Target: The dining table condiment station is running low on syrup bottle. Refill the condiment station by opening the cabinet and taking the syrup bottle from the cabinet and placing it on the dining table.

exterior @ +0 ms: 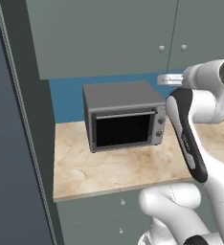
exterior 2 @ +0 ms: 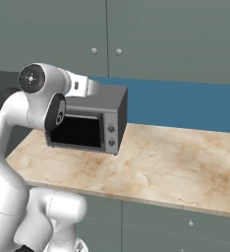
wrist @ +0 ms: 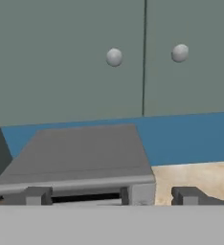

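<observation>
The cabinet [wrist: 85, 62] stood shut above the toaster oven [exterior: 123, 117] on the worktop [exterior 2: 161, 162], so the syrup bottle, presumably inside, was hidden. The gripper [wrist: 114, 195] hung spread wide and empty, facing the two round knobs [wrist: 114, 57]. That small bottle should feel rigid, light and rather slick; clamp its broad body

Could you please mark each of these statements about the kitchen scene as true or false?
1. Both cabinet doors are shut. True.
2. The gripper holds a syrup bottle. False: its fingers stand open and empty.
3. A toaster oven sits on the marble counter under the cabinet. True.
4. The toaster oven's door hangs open. False: it is shut.
5. The wall strip behind the counter is blue. True.
</observation>
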Motion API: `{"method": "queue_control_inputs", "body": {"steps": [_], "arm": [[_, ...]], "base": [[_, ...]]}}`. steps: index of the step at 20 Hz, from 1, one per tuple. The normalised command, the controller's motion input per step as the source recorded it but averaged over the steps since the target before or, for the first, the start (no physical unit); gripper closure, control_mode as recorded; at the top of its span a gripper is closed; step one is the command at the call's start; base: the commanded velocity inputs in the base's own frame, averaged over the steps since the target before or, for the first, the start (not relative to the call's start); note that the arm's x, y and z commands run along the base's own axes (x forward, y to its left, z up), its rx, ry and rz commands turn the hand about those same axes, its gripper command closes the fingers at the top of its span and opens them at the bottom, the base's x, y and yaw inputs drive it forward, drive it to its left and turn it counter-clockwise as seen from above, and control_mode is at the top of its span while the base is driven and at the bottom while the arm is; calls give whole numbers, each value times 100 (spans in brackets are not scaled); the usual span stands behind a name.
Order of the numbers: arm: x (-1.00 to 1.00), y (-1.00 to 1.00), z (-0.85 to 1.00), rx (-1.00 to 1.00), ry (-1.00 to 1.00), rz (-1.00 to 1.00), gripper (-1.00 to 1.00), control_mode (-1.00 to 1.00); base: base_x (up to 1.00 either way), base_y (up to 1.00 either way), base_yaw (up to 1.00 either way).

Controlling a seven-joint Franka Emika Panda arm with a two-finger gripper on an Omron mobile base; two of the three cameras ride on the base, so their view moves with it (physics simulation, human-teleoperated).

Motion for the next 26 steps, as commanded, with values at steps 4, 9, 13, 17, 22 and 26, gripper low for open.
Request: {"method": "queue_control_inputs", "body": {"steps": [4, 9, 13, 17, 22, 26], "arm": [[0, 0, 33, 0, -13, 0, -100, -100], [0, 6, 0, -1, -14, 0, -100, -100], [0, 13, 0, -3, -9, 0, -100, -100], [0, 3, 1, -1, -6, 0, -100, -100], [0, 0, 22, 0, -2, 0, -100, -100], [0, 0, 37, 0, 0, 0, -100, -100]], "base": [[0, 0, 0], [0, 0, 0], [0, 0, 0], [0, 0, 0], [0, 0, 0], [0, 0, 0]]}}
